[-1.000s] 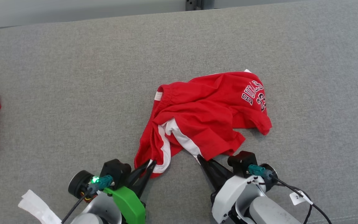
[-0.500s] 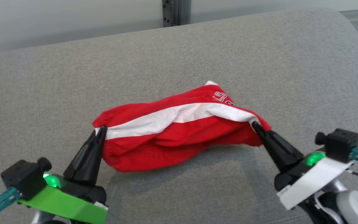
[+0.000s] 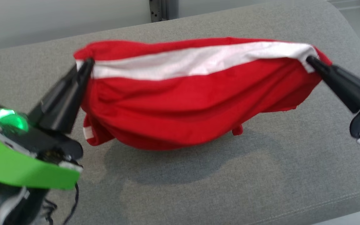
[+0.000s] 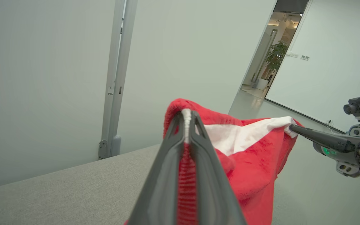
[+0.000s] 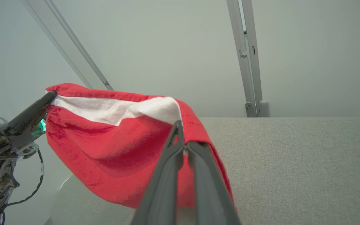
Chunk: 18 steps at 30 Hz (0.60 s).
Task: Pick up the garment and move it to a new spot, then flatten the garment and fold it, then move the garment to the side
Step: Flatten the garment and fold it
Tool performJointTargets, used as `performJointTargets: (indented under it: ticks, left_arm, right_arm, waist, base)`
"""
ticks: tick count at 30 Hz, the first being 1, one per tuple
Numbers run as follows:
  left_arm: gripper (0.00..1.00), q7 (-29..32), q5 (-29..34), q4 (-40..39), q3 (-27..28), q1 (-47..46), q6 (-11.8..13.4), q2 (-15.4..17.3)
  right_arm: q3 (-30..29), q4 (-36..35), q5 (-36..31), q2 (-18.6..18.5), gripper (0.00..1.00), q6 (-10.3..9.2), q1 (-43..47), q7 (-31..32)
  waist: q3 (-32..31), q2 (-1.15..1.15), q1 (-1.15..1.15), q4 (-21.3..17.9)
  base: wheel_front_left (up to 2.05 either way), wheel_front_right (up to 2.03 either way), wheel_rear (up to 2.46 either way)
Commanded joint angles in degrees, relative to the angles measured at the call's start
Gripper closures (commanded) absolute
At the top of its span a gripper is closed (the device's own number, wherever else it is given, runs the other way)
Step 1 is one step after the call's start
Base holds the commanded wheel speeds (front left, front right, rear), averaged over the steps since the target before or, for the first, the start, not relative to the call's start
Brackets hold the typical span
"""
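The red garment [image 3: 186,106] with a white band hangs stretched between both grippers, clear of the grey cushioned surface [image 3: 198,187]; its shadow lies below it. My left gripper [image 3: 87,62] is shut on the garment's left end, and my right gripper [image 3: 309,59] is shut on its right end. In the left wrist view my left gripper [image 4: 186,113] pinches the white-edged hem of the garment [image 4: 255,162], with the right gripper [image 4: 291,127] holding the far corner. In the right wrist view my right gripper [image 5: 180,123] clamps the garment [image 5: 111,147], and the left gripper [image 5: 52,93] holds the opposite end.
The grey surface [image 3: 348,31] ends at a rounded corner at the upper right, with floor beyond. A pale wall with a metal post [image 3: 158,9] stands behind it. A doorway and a potted plant [image 4: 275,57] lie far off in the left wrist view.
Both grippers have risen and spread apart, lifting the garment off the surface and stretching it wide. The head camera has also shifted, so the second red cloth at the left is out of frame.
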Motion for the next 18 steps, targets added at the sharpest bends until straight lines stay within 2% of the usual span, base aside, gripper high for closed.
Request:
performJointTargets:
  ticks: [1,5,6,8,11,14,18]
  left_arm:
    - [1.00,2.01,-1.17,2.19,1.20,-5.80,0.56,1.04]
    - [1.00,5.59,-2.52,13.90,3.28,-25.60,1.67,0.26]
    - [1.00,5.65,-2.30,17.80,3.51,-30.68,2.28,-0.47]
    - [1.00,4.36,-0.07,25.91,3.39,-41.57,1.97,-1.38]
    - [1.00,1.57,2.94,39.05,2.33,-54.53,1.55,-3.34]
    - [1.00,-4.11,7.67,51.71,0.72,-64.84,-0.41,-3.96]
    - [1.00,-13.94,12.44,63.04,-0.78,-75.13,-2.83,-5.57]
  right_arm:
    - [-0.63,1.93,1.09,-0.76,1.00,0.02,-5.11,2.21]
    - [0.32,11.52,0.73,1.87,1.00,0.02,-23.17,7.48]
    - [0.38,14.81,-0.95,3.44,1.00,0.01,-28.55,7.81]
    - [0.62,21.86,-5.53,7.11,1.00,0.01,-39.52,7.16]
    - [-0.04,33.22,-14.99,13.64,1.00,0.00,-53.96,1.72]
    - [-0.82,44.39,-23.35,19.60,1.00,-0.03,-64.33,-6.28]
    - [-2.78,53.55,-28.50,23.32,1.00,-0.05,-73.89,-16.60]
  waist:
    - [5.83,0.00,0.00,2.38]
    - [13.11,0.00,0.00,4.27]
    - [14.87,0.00,0.00,4.70]
    - [18.55,0.00,0.00,5.68]
    - [22.76,0.00,0.00,6.90]
    - [24.58,0.00,0.00,7.36]
    - [28.19,0.00,0.00,7.51]
  base:
    - [0.00,0.00,0.00]
    - [0.00,0.00,0.00]
    - [0.00,0.00,0.00]
    - [0.00,0.00,0.00]
    - [0.00,0.00,0.00]
    - [0.00,0.00,0.00]
    - [0.00,0.00,0.00]
